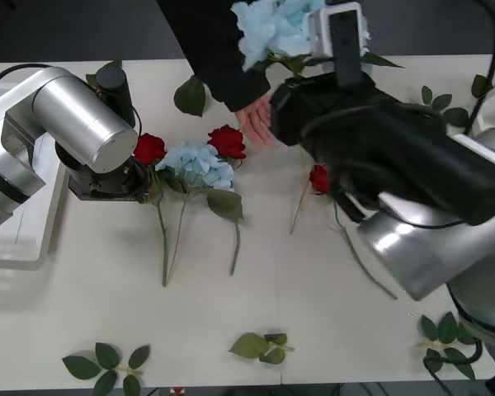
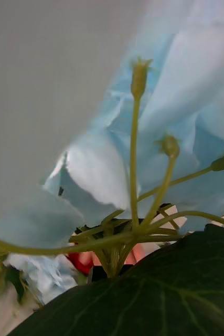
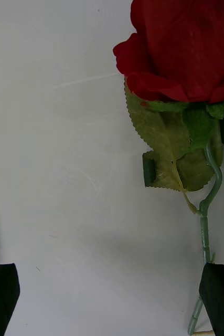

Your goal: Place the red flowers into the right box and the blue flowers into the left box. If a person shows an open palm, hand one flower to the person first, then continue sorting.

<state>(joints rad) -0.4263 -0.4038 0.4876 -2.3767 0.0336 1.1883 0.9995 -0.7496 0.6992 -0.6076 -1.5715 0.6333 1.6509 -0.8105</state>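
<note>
Right tool (image 1: 346,37) holds a blue flower (image 1: 272,25) over a person's hand (image 1: 256,122); left tool (image 3: 112,296) gapes wide above a red rose (image 3: 182,50) stem.

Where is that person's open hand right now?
In the front view, the hand reaches over the table's far side, between a red rose and the right arm's raised blue flower.

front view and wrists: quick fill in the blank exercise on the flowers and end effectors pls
1. The flower lifted in the right end effector is coloured ___.
2. The rose under the open left end effector is coloured ___.
3. A person's hand shows an open ___.

Missing words: blue; red; palm
</note>
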